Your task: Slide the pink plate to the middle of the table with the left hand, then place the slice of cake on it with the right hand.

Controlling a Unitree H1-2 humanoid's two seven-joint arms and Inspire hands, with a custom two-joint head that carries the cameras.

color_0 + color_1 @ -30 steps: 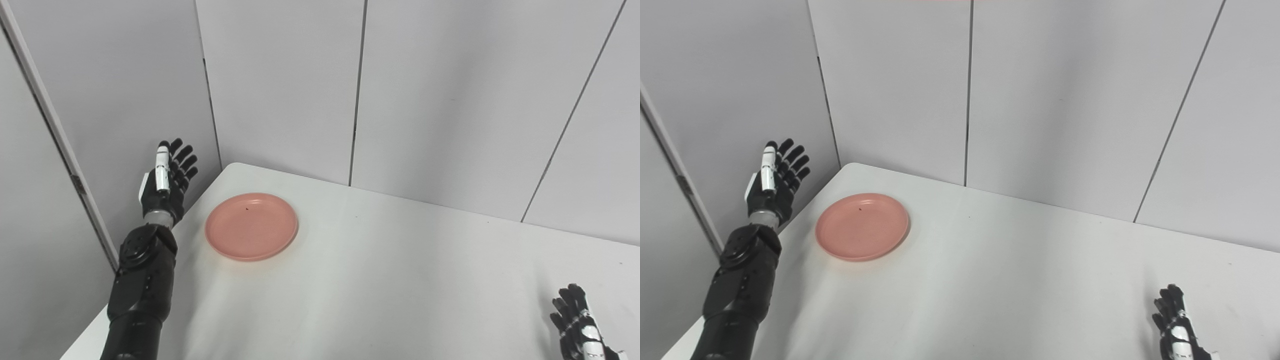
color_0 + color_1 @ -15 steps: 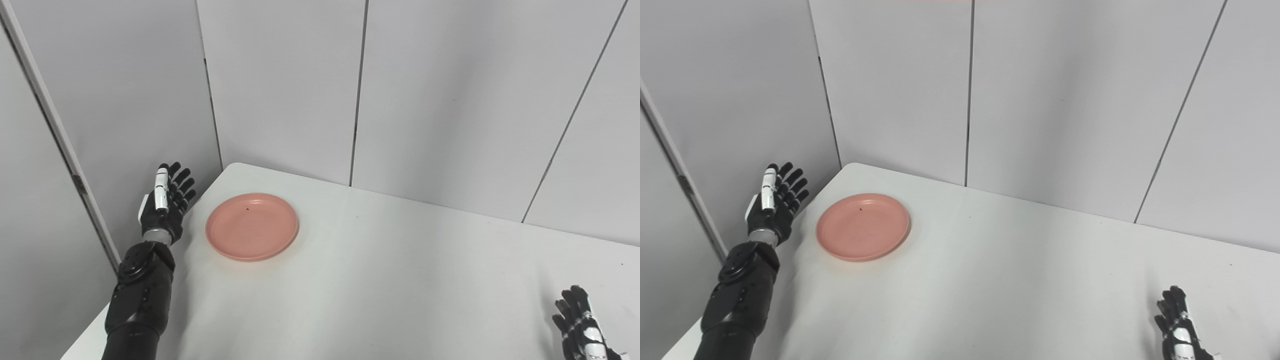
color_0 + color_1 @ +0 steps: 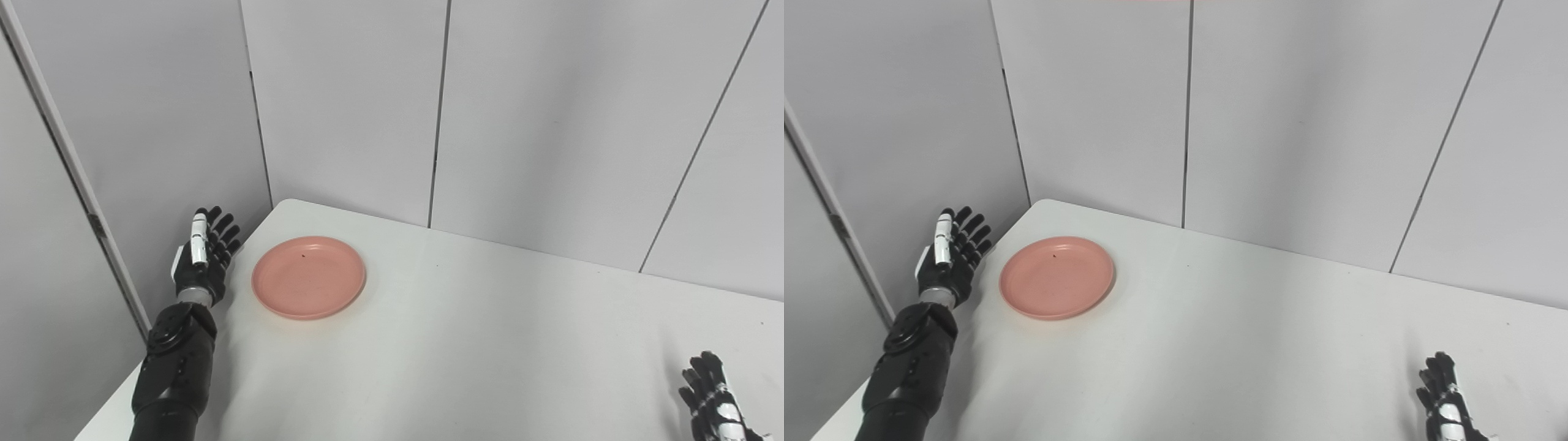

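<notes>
Left eye view, start of the job: the pink plate (image 3: 309,277) sits flat and bare near the far left corner of the white counter (image 3: 465,343), well short of the middle, so by every sign the slide has not yet begun. The robot's left hand (image 3: 202,264) stands edge-up just beside the plate's left rim, at the counter's left edge, its fingers (image 3: 224,228) straight, slightly fanned and holding nothing; a narrow strip of counter shows between hand and rim, so the two appear apart, though contact low down cannot be ruled out from here. The right hand (image 3: 1444,404) waits at the bottom right corner of the pictures, mostly cut off by the frame; the fingers that show point up, slightly apart and empty, but how the rest of that hand is set cannot be told. The slice of cake is nowhere in either eye view, and its place cannot be given. Grey wall panels (image 3: 343,104) close off the back and left of the scene.

Judged from this layout, both parts of the task remain: the left hand has yet to push the plate rightward and nearer along the counter to its centre, and only after that can the right hand fetch the cake and set it down on the plate.
</notes>
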